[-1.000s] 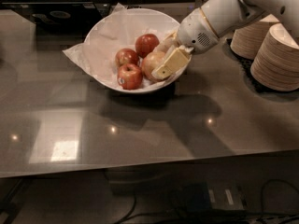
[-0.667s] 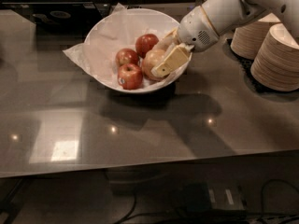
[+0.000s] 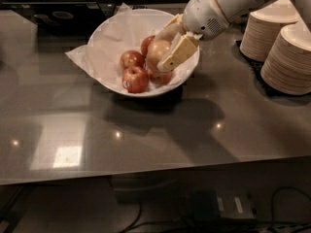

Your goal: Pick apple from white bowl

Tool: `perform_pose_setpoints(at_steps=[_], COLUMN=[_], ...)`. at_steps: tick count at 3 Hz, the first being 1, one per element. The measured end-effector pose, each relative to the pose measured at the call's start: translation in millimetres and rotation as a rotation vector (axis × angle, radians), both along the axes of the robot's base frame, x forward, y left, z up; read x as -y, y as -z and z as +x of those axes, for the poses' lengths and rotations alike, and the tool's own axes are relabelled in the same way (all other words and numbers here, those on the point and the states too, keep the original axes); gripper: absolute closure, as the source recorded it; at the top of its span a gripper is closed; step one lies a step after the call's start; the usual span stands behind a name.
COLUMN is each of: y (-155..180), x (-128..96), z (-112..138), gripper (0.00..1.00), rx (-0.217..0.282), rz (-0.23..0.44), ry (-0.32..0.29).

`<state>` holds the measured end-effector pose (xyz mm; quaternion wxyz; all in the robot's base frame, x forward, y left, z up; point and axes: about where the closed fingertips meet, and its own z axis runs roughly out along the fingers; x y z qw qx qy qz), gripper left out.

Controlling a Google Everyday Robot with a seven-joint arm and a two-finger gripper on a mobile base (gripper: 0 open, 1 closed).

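Note:
The white bowl (image 3: 114, 37), lined with crumpled white paper, stands on the dark table at the back centre. My gripper (image 3: 164, 51) reaches in from the upper right and is shut on the apple (image 3: 155, 55), pale yellow-green and the largest. One beige finger (image 3: 178, 52) lies across the apple's right side; the other finger (image 3: 167, 31) is behind it. The apple sits raised a little above the other fruit, over the bowl's right half. Several smaller red apples (image 3: 135, 78) lie in the bowl below and to the left.
Two stacks of beige paper plates (image 3: 290, 57) stand on a black mat at the right, close to my arm (image 3: 218, 4). The grey table (image 3: 146, 140) reaches to the front edge. Dark objects line the back left edge.
My gripper has risen slightly with the pale apple held in it, uncovering a red apple beneath. The other apples and the bowl have not moved.

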<state>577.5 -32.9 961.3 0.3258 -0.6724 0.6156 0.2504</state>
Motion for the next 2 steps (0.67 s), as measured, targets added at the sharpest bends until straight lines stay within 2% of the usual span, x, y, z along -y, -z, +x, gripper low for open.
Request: perform_pose_setpoints(at_steps=[1, 2], y=[-22.2, -22.2], x=[-4.0, -4.0], z=[-20.1, -20.1], gripper=[1.0, 1.0], rx=[0.116, 0.116], rz=[0.03, 0.03], ry=[-0.129, -0.129])
